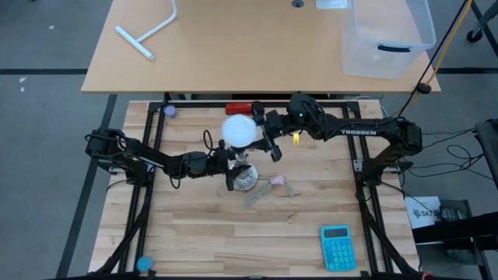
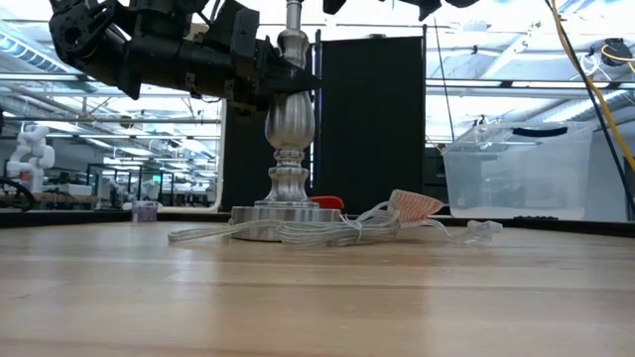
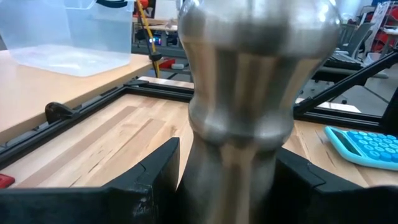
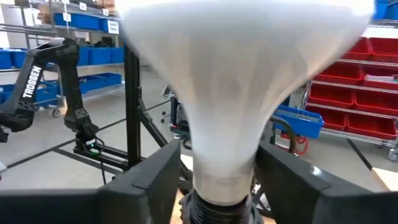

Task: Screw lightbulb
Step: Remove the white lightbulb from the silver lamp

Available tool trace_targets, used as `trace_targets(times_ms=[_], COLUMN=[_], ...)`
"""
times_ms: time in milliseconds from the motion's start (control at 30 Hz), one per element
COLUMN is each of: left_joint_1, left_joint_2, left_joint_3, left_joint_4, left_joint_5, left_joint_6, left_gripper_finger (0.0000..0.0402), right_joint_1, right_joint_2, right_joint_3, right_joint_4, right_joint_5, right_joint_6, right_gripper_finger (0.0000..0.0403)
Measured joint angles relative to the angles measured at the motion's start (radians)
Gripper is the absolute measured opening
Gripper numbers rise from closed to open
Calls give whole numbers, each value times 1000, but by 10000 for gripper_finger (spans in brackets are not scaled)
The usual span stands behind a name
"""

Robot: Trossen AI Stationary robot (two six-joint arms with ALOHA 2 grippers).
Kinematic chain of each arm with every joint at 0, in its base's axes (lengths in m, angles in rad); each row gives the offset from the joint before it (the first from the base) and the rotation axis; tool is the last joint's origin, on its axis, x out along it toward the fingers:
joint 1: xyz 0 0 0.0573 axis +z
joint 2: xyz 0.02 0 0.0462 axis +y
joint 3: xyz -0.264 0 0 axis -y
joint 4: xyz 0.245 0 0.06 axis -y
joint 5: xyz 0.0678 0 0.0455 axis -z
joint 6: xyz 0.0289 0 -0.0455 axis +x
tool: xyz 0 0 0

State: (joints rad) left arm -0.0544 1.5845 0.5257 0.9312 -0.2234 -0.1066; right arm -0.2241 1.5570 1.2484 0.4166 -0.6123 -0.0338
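- High view: the lightbulb [image 1: 239,130] is sitting atop the lamp stand [image 1: 243,177] at mid-desk [image 1: 194,241].
- The right gripper [image 4: 217,180] is reaching in from the right, its jaws opening around the bulb's narrow neck.
- The left gripper [image 3: 227,180] is gripping the stand's silver stem, jaws pressing on both sides.

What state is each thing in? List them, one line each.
lightbulb: upright, base down in the lamp stand's socket, between the right gripper's jaws.
lamp stand: upright on the table, stem clamped by the left gripper.
left gripper: shut on the stand's stem.
right gripper: jaws either side of the bulb's neck.
cord: loose, coiled at the stand's foot.
calculator: lying flat.
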Motion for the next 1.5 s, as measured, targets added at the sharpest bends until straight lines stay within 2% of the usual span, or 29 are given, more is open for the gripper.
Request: trace_targets(times_ms=[233,433,567,800,933,1100,1267,1367,1500], left_joint_1=[0,0,0,0,1,4,4,4,4], left_joint_2=[0,1,1,1,1,1,1,1,1], left_joint_3=[1,2,1,2,2,2,2,2,2], left_joint_4=[0,1,1,1,1,1,1,2,1], left_joint_5=[5,7,6,6,6,8,8,8,8], left_joint_6=[2,1,0,1,3,5,7,7,8], left_gripper_finger=[190,190,190,190,190,190,190,190,190], right_joint_1=[32,29,0,-31,-29,-32,-30,-29,-18], right_joint_2=[1,-47,-104,-184,-199,-208,-228,-263,-291], right_joint_3=[0,-1,0,-1,0,-2,-110,-243,-440], right_joint_4=[-1,-61,-148,-317,-395,-464,-317,-128,214], right_joint_5=[13,46,100,131,295,384,465,484,485], right_joint_6=[-11,-64,-144,-178,-207,-209,-136,-90,20], right_gripper_finger=[264,296,302,301,299,298,297,297,297])
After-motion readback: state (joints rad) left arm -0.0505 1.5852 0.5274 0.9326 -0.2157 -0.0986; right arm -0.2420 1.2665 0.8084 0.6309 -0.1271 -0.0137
